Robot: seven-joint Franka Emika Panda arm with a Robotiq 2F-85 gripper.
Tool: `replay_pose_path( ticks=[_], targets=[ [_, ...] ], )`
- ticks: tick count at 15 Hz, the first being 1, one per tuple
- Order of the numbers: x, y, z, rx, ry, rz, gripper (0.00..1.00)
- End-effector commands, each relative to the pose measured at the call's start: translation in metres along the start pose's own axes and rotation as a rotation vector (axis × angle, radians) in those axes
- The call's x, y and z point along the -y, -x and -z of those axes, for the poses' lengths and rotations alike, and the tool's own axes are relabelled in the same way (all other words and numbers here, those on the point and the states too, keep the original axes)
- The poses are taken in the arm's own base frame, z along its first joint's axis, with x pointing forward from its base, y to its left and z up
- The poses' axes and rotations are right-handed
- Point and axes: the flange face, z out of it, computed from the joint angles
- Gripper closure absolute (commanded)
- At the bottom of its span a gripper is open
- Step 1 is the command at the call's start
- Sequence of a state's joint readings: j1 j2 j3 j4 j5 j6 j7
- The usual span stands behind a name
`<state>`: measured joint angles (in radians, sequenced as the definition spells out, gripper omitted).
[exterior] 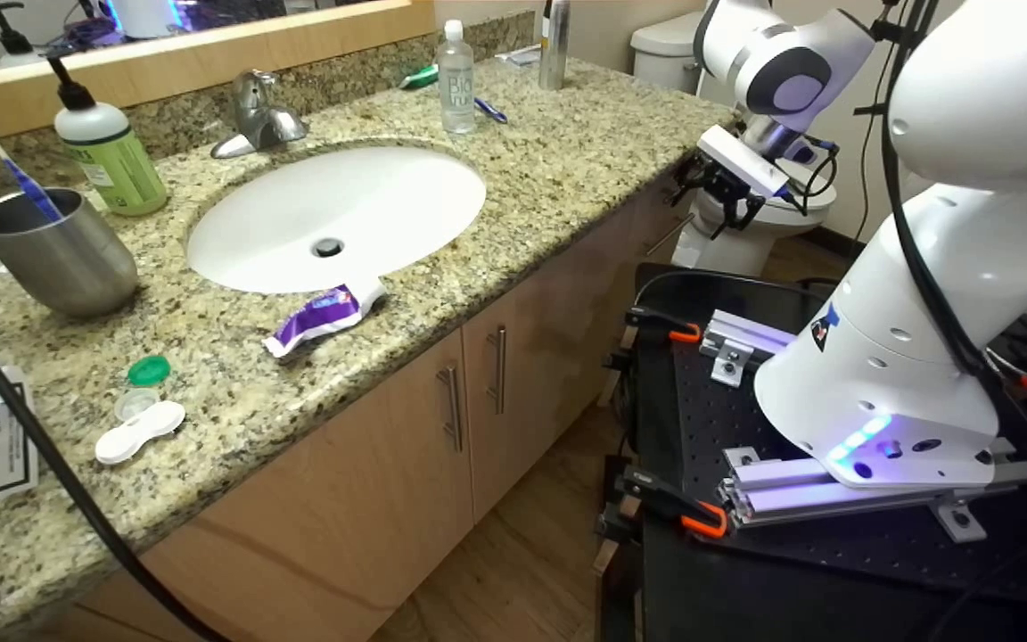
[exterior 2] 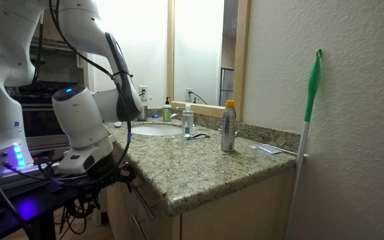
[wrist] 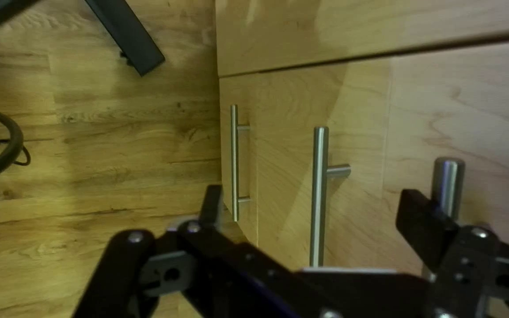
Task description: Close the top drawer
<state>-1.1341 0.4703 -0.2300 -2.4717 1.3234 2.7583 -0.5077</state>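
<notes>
Just behind the right-hand one of the fingers (wrist: 420,225), wrist view: top drawer (wrist: 480,119). Light tan wood, flat front, soft wavy grain, a bit paler than the next drawer (wrist: 356,132). Bar handle (wrist: 448,181), round brushed metal, stood proud of the front; that finger hid its lower part. Contact between the two: couldn't tell. Only a faint seam split this front from the next one; dark gap ran along the edge facing the adjoining panel (wrist: 369,22). How far out the drawer stood: barely, almost shut.

Fingers were spread wide, holding nothing. Second handle (wrist: 319,198) showed between them, third handle (wrist: 234,163) just beside the left-hand one, wood floor (wrist: 126,101) past that. Both exterior views had the fingers close to the cabinet face (exterior: 567,330), near the edge of the speckled granite table (exterior 2: 175,166). Sink (exterior: 371,205) was set into that table, well apart from the fingers. Silver can (exterior 2: 228,133), orange cap, stood on it too, higher than the fingers.
</notes>
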Motion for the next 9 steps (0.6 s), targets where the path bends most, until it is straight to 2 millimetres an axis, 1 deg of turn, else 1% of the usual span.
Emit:
replay_pose_path(
  ticks=[1, 2, 4, 5, 6, 8, 9],
  targets=[
    [-0.023, 0.035, 0.017, 0.146, 0.108, 0.077, 0.0],
    [-0.03, 0.041, 0.026, 0.188, 0.144, 0.109, 0.0],
    [-0.04, 0.044, 0.034, 0.265, 0.233, 0.187, 0.0],
    [-0.043, 0.045, 0.042, 0.307, 0.261, 0.234, 0.0],
    [-0.046, 0.045, 0.052, 0.352, 0.287, 0.273, 0.0],
    [-0.047, 0.045, 0.08, 0.418, 0.277, 0.321, 0.0],
    [-0.047, 0.036, 0.059, 0.366, 0.316, 0.293, 0.0]
  ],
)
